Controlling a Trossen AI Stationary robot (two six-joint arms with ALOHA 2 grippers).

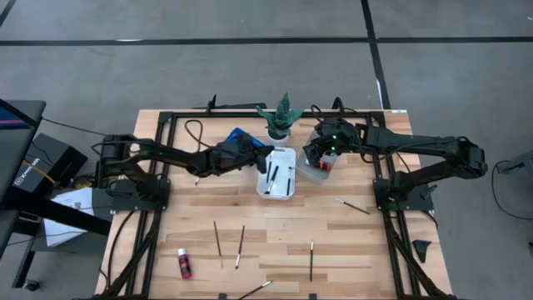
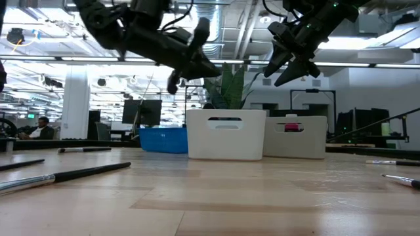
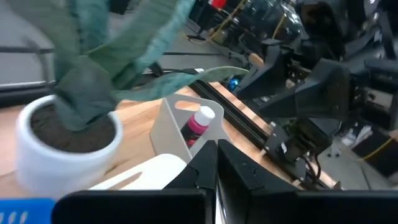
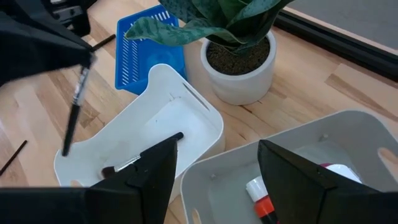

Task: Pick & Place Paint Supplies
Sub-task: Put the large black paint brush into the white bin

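My left gripper [image 1: 265,158] is over the white tray [image 1: 287,193], shut on a dark paintbrush [image 4: 74,109]. Another brush [image 4: 146,155] lies in that tray. My right gripper [image 4: 217,143] is open and empty above the grey tray [image 4: 348,124], which holds red and pink bottles with white caps [image 4: 258,190]; one of these bottles also shows in the left wrist view [image 3: 198,121]. Several brushes [image 1: 218,242] and one red bottle [image 1: 184,263] lie flat on the table's near half. My left gripper pinches the paintbrush near its upper end [image 4: 86,65] between its two shut fingers. It comes from the table's left, slanting down. The brush hangs below the fingers, slightly tilted, its lower end clear above the white tray.
A green plant in a white pot [image 1: 281,121] stands just behind the two trays. A blue tray [image 1: 241,137] lies behind the left gripper. A single brush [image 1: 354,206] lies right of the trays. The black frame rails [image 1: 162,192] run along the table's edges.
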